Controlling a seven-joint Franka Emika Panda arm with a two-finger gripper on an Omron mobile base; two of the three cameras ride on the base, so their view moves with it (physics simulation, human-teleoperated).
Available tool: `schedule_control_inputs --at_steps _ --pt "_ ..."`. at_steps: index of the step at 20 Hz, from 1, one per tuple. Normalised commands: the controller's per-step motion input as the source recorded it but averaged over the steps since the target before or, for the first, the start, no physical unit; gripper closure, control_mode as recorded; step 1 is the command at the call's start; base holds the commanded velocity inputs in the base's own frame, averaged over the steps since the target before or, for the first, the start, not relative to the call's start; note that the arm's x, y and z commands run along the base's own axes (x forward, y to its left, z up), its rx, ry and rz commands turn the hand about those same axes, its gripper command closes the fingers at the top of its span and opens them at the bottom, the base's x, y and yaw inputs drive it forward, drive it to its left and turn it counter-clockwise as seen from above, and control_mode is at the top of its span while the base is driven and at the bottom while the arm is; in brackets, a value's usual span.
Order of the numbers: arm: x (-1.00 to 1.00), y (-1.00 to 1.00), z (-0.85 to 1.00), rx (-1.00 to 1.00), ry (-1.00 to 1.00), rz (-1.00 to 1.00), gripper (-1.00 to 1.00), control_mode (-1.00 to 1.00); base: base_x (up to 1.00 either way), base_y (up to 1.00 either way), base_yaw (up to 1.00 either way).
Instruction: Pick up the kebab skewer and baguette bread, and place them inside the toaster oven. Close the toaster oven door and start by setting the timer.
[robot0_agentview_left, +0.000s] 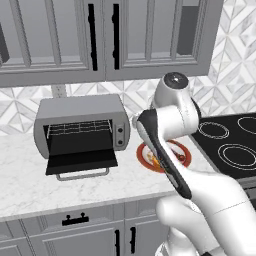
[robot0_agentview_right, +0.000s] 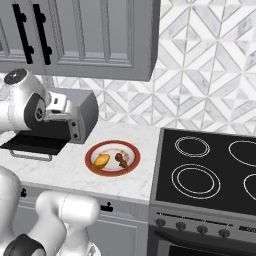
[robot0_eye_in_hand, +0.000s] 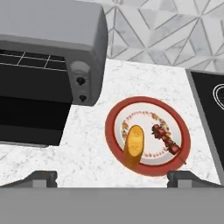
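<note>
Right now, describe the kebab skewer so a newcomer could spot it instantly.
Find the silver toaster oven on the marble counter; just to its right, before the black cooktop, sits a red-rimmed plate. The kebab skewer lies on the plate's cooktop side: a thin stick strung with dark red-brown chunks, unlike the stubby golden baguette bread beside it.

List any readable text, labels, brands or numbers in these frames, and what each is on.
None can be read.
The toaster oven knob panel carries no legible marks.
The stove front knobs are too small to show any.
The plate rim pattern is decoration, not lettering.
</note>
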Motion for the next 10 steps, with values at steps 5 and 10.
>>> schedule_control_inputs --at_steps 5,10 --pt "0.2 1.0 -0.12 0.0 -0.36 -0.15 -1.0 -1.0 0.0 0.0 0.0" --pt "0.42 1.0 -0.15 0.02 -0.18 -0.22 -1.0 -1.0 0.0 0.0 0.0"
